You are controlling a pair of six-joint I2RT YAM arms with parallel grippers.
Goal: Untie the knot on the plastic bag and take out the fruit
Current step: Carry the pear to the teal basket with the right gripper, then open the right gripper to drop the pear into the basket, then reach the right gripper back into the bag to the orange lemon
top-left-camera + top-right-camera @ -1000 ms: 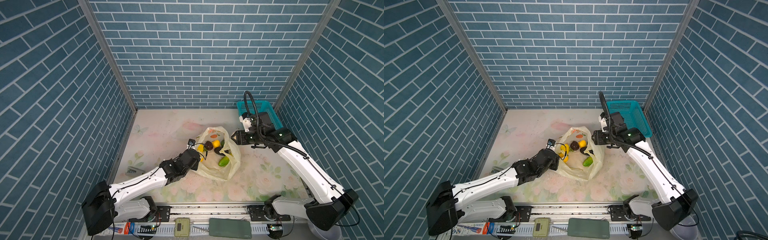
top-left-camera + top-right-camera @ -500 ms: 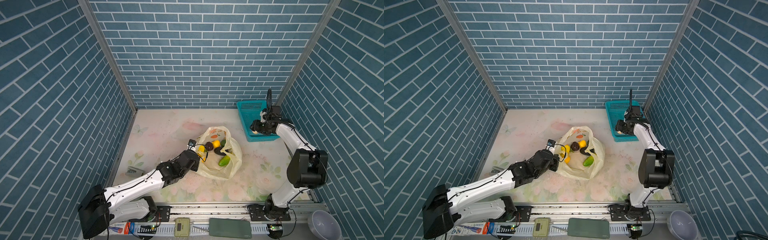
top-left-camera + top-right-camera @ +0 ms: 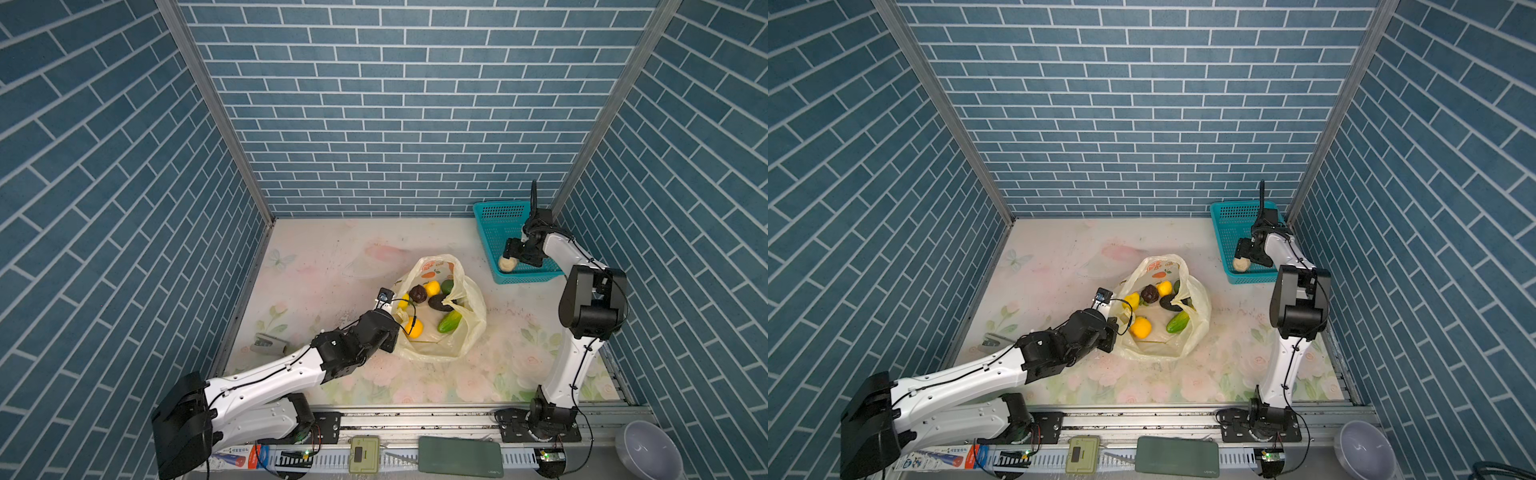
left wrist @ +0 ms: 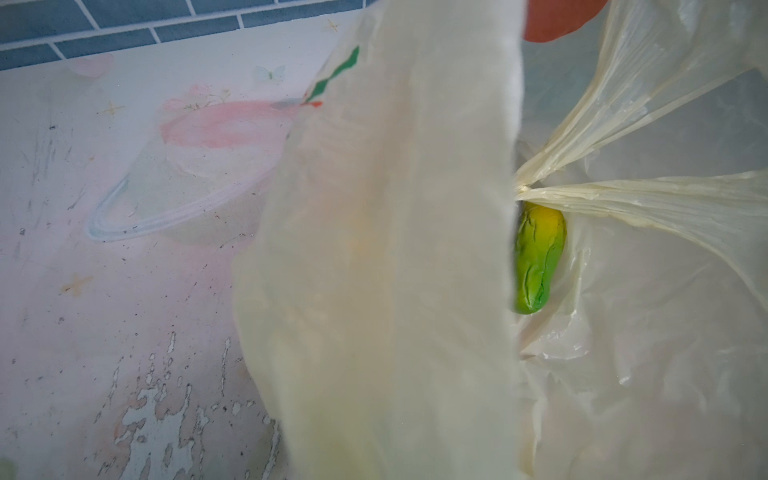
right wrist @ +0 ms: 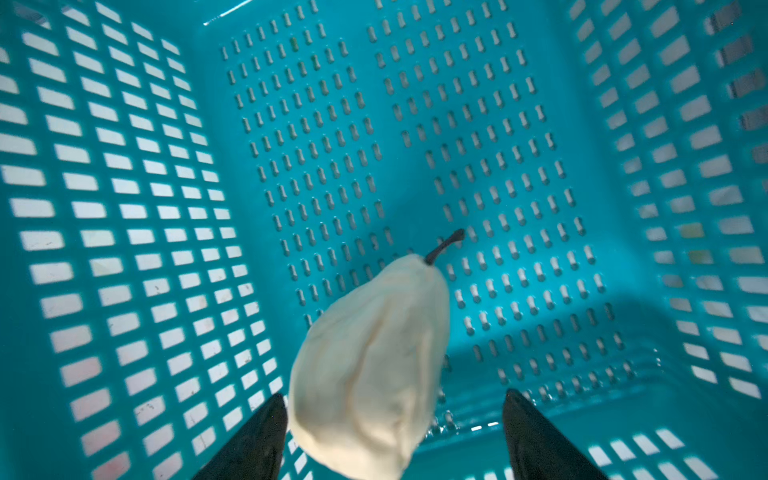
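Note:
The pale yellow plastic bag (image 3: 469, 328) lies mid-table with its mouth standing open. The knot is out of view. Inside the bag lie several fruit: a yellow one (image 3: 432, 287), a dark brown one (image 3: 417, 294), an orange one (image 3: 414, 327) and a green one (image 3: 449, 322) (image 4: 538, 262). My left gripper (image 3: 395, 328) is shut on the bag's left rim, and bag film (image 4: 386, 249) hides its fingers in the wrist view. My right gripper (image 5: 395, 419) hangs open over the teal basket (image 3: 494, 220). A cream-white pear (image 5: 370, 365) (image 3: 508, 264) is between the jaws, with a gap on one side.
The basket (image 3: 1225, 216) stands at the back right, against the brick walls. A small grey object (image 3: 268, 345) lies on the table near the left wall. A grey bowl (image 3: 648, 451) sits off the table at the front right.
The right arm swung from the bag's mouth to the basket carrying the pear, and its jaws have now spread. The left gripper has kept its hold on the bag.

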